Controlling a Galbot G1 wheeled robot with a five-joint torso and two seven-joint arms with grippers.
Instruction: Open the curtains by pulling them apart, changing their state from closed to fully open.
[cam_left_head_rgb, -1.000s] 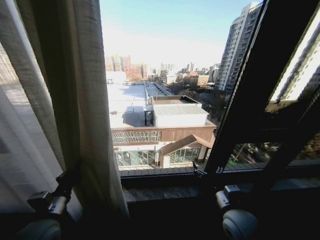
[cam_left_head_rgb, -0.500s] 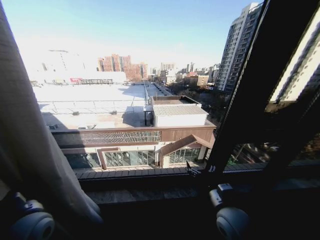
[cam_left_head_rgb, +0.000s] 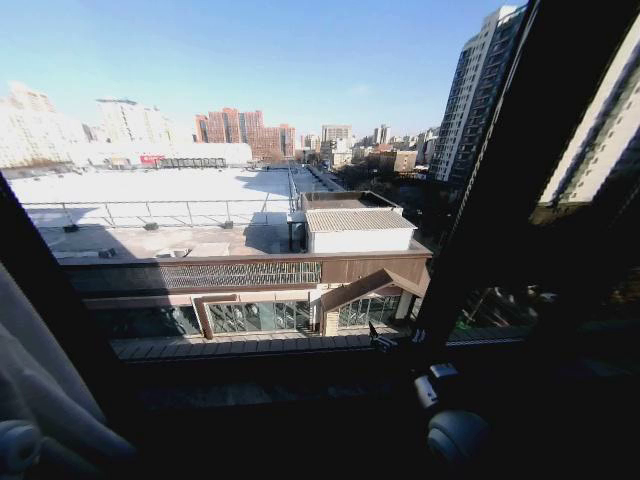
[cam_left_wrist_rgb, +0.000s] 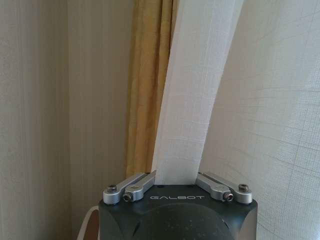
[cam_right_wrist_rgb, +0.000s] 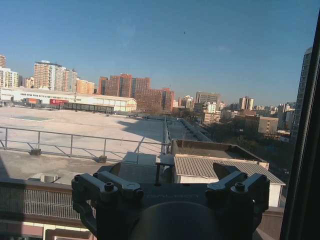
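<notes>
Fingers of my left gripper (cam_left_wrist_rgb: 176, 181) pinch a fold of the curtains (cam_left_wrist_rgb: 195, 100) at the window's left edge; my right gripper (cam_right_wrist_rgb: 170, 187) hangs spread, holding nothing, before the glass.

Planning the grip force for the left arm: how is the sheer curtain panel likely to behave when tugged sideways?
Probably floppy: the curtain hangs in soft folds and bunches at the head view's lower left. Likely light, since daylight shows through its fine weave. It may slip, as only a narrow fold sits in the left gripper.

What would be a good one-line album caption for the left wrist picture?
The left end effector grips a fold of the sheer white curtain, with a golden-yellow bunched panel beside it.
</notes>
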